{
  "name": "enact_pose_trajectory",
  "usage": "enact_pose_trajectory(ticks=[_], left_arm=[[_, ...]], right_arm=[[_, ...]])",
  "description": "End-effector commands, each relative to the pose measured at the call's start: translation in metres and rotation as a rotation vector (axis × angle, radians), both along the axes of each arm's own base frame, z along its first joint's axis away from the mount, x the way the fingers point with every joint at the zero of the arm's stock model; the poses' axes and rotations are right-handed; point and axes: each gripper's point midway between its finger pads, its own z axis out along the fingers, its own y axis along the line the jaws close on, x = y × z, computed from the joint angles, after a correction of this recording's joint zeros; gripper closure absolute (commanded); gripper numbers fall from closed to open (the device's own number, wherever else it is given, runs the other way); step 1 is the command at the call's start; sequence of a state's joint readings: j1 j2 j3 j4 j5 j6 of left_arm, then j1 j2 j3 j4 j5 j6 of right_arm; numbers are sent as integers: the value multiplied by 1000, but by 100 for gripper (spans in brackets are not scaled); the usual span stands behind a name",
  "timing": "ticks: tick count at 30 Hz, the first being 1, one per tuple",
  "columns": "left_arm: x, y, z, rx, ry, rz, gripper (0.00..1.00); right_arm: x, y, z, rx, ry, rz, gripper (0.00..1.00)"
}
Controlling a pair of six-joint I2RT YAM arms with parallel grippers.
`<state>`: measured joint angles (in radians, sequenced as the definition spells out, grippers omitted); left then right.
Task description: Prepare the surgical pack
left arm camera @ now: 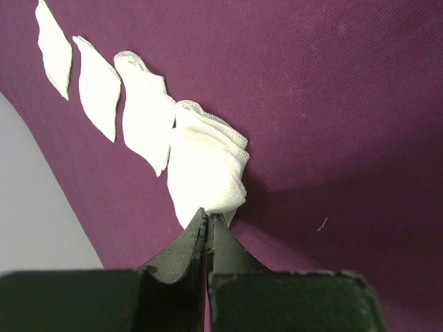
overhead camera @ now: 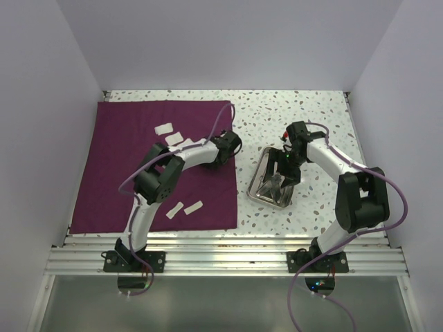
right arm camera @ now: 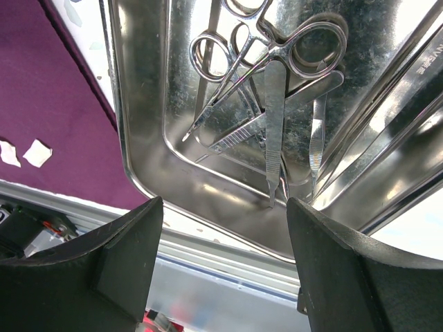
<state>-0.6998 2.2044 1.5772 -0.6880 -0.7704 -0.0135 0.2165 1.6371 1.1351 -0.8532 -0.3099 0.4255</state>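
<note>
Gathering stage, I'd say. The left pincer (left arm camera: 208, 216) is pinched shut on a folded white gauze pad (left arm camera: 206, 166), which lies on the large maroon cloth (overhead camera: 124, 138) at the left of the overhead view. The right pincer (right arm camera: 223, 204) hangs open over the shallow rectangular steel tray (right arm camera: 138, 104) of small metal scissors (right arm camera: 228, 69) and tweezers (right arm camera: 275, 124), centre-right on the speckled table (overhead camera: 311, 117). Next, probably, a rim grip to carry the tray onto the cloth. Lettering stamped on an instrument in the tray is too small to read.

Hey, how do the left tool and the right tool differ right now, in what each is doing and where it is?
The left tool is shut, pinching the edge of a gauze pad; the right tool is open and holds nothing. The left tool is over the maroon cloth, while the right tool is over the steel tray with the instruments lying in it. Both are black and two-fingered.
</note>
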Motion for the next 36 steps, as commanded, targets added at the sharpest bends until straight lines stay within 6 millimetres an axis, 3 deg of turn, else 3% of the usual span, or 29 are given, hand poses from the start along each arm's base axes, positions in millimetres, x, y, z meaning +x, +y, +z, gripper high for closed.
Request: enact_pose_trajectory(ticks=[1, 4, 12, 18, 21, 24, 28, 32, 36], left_arm=[[9, 3, 3, 33, -54, 16, 100], [9, 3, 3, 40, -54, 27, 100], [10, -6, 19, -24, -74, 38, 84], [11, -22, 43, -115, -82, 54, 76], [11, -33, 59, -196, -79, 54, 66], [8, -41, 57, -232, -35, 36, 59], [2, -36, 44, -204, 19, 41, 57], [9, -44, 44, -241, 0, 31, 55], [11, -42, 28, -204, 31, 49, 54]], right_arm=[[4, 6, 11, 34, -24, 14, 24], [3, 6, 11, 35, -21, 14, 24], [2, 6, 9, 40, -17, 11, 24], [2, 6, 10, 42, -20, 13, 24], [1, 6, 10, 41, -18, 13, 23], [1, 6, 9, 43, -20, 13, 23], [0, 6, 9, 44, -17, 16, 23], [-1, 6, 9, 43, -18, 16, 23], [-2, 6, 9, 44, -14, 20, 23]])
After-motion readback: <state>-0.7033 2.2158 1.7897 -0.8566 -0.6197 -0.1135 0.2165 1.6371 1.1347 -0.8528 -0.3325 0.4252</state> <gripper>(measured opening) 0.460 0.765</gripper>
